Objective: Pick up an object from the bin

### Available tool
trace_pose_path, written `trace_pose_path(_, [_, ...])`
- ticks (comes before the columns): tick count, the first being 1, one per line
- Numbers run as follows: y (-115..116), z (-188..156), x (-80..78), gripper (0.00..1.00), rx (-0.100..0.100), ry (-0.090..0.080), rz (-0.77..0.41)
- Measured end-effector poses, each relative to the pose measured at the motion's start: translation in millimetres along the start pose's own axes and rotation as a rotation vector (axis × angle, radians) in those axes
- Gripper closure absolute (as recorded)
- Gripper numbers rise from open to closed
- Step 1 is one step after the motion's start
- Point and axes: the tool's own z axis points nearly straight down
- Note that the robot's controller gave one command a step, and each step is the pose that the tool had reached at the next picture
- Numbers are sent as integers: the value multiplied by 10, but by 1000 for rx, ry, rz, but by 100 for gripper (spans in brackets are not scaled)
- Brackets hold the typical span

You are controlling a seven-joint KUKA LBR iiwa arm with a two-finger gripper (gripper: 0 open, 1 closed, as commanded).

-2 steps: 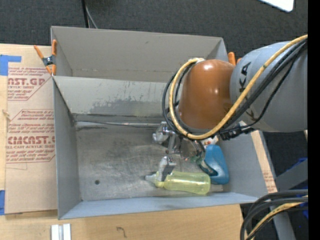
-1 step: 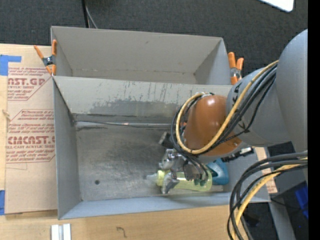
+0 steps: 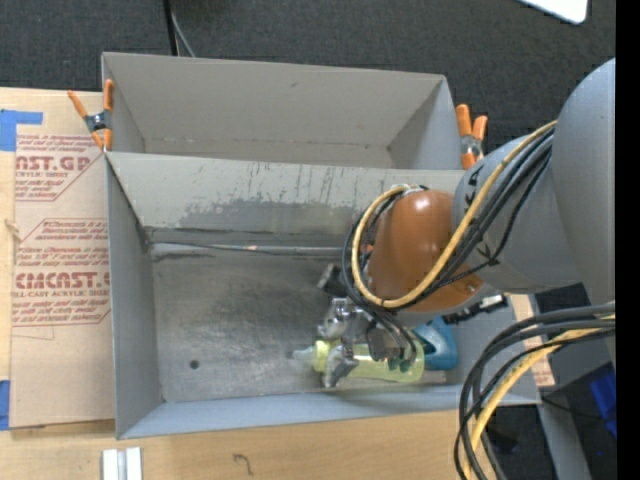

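Note:
My gripper (image 3: 343, 340) is low in the bin's near right corner, under the arm's orange cover. It is down on the left part of a pale yellow-green, elongated translucent thing (image 3: 385, 370) that lies along the front wall. The view leaves it unclear whether that thing is gripped. A blue thing (image 3: 441, 347) lies just to the right of it, against the right wall and partly hidden by the arm.
The arm with its orange cover and looped cables reaches in from the right and hangs over the right third of the bin. The bin's front and right walls are close beside the gripper.

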Motion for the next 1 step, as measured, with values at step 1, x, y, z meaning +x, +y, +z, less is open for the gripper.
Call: trace_pose_path(1, [67, -1725, -171, 100, 9, -11, -18])
